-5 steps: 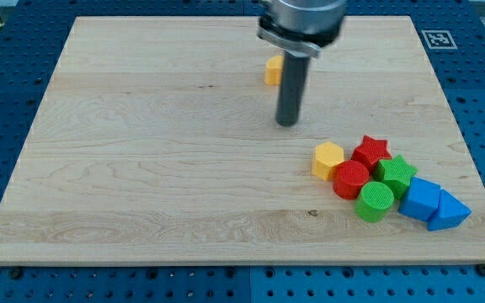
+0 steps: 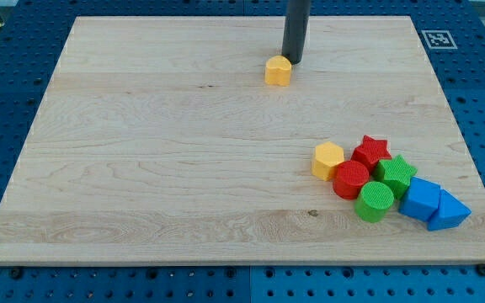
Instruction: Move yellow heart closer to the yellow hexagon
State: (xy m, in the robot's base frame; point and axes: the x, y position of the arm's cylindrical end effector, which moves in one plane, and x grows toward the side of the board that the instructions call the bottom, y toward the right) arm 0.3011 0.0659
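Observation:
The yellow heart (image 2: pixel 278 71) lies on the wooden board (image 2: pixel 141 151) near the view's top, right of centre. My tip (image 2: pixel 293 60) stands just above and right of it, touching or nearly touching its upper right edge. The yellow hexagon (image 2: pixel 327 160) lies at the lower right, at the left end of a cluster of blocks, well below and right of the heart.
Packed next to the hexagon are a red star (image 2: pixel 370 151), a red cylinder (image 2: pixel 351 179), a green star (image 2: pixel 396 174), a green cylinder (image 2: pixel 375 201), a blue cube (image 2: pixel 422 198) and a blue triangular block (image 2: pixel 448 210). A marker tag (image 2: pixel 437 38) sits at the board's top right corner.
My tip has moved up the view, from below and right of the yellow heart to just above and right of it. The heart and the other blocks have not moved.

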